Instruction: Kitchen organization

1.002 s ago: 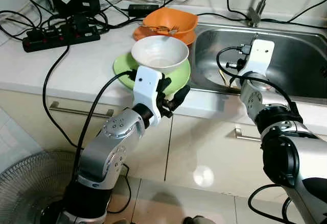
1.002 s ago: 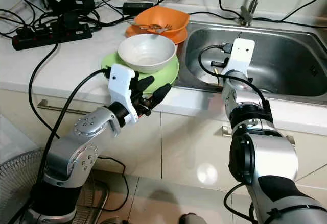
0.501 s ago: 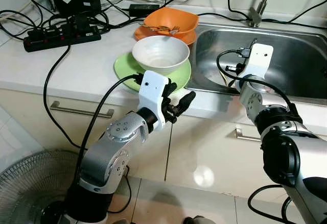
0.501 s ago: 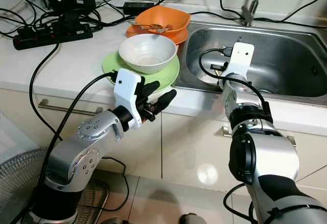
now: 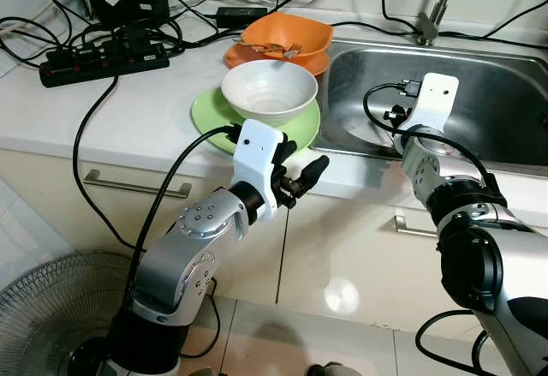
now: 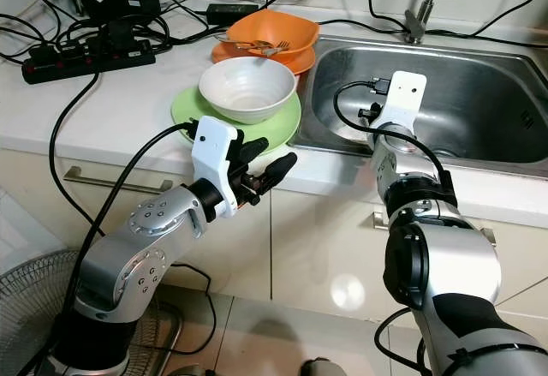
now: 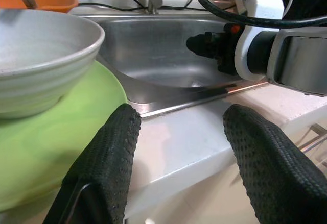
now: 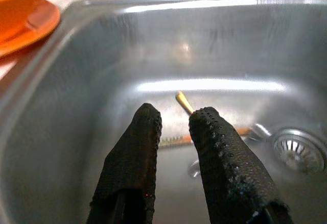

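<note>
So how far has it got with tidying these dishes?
Looks early. The white bowl sits on the green plate, and the orange bowl holds cutlery. The left hand hovers open and empty at the counter edge. The right hand hangs above utensils lying in the sink. Nothing appears put away.

You see a white countertop point(image 5: 137, 110) over cream cabinet doors point(image 5: 342, 247) with metal handles point(image 5: 133, 188) and a glossy surface catching ceiling light, a pale tile floor, and a floor fan point(image 5: 51, 307).
</note>
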Robot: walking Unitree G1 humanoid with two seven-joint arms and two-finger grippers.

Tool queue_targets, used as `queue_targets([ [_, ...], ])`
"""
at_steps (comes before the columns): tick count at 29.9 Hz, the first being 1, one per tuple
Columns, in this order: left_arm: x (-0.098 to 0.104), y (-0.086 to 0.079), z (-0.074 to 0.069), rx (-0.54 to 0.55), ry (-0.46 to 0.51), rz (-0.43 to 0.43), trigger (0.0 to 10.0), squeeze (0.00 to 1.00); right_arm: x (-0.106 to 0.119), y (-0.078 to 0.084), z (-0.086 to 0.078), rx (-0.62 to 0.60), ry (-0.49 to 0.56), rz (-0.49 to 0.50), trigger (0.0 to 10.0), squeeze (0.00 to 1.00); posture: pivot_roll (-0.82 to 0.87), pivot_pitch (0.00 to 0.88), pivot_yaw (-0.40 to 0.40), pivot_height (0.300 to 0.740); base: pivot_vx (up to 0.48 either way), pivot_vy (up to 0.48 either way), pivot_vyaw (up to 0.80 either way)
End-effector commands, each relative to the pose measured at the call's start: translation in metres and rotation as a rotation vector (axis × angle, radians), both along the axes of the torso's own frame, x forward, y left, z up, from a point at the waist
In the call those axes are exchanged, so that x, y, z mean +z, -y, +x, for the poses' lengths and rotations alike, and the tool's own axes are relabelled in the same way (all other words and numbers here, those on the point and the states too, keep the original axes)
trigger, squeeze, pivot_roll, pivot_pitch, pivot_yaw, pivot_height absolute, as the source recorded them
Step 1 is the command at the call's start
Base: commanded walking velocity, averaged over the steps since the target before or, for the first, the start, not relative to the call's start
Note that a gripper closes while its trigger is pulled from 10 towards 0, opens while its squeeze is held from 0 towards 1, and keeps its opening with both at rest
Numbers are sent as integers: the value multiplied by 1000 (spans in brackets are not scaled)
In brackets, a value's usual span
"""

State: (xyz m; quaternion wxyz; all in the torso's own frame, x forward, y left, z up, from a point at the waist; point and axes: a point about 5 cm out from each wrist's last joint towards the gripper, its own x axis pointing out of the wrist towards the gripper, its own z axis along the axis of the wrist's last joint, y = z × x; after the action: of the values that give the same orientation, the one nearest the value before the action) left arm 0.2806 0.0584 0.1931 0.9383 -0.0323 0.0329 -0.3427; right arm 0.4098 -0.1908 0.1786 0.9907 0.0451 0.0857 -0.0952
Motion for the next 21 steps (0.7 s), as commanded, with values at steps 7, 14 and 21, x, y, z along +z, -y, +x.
queue_targets([
  [7,15,-5,5,65,90,-43,10000,0,45,-22,5,82,314,-120,10000,0,49,48,-3,732,0,0,0],
  [14,25,-17,15,158,148,-65,10000,0,40,-36,-12,145,521,-186,10000,0,34,45,4,732,0,0,0],
  [21,30,-28,22,258,197,-74,10000,0,14,-40,-28,146,535,-126,10000,0,23,43,11,732,0,0,0],
])
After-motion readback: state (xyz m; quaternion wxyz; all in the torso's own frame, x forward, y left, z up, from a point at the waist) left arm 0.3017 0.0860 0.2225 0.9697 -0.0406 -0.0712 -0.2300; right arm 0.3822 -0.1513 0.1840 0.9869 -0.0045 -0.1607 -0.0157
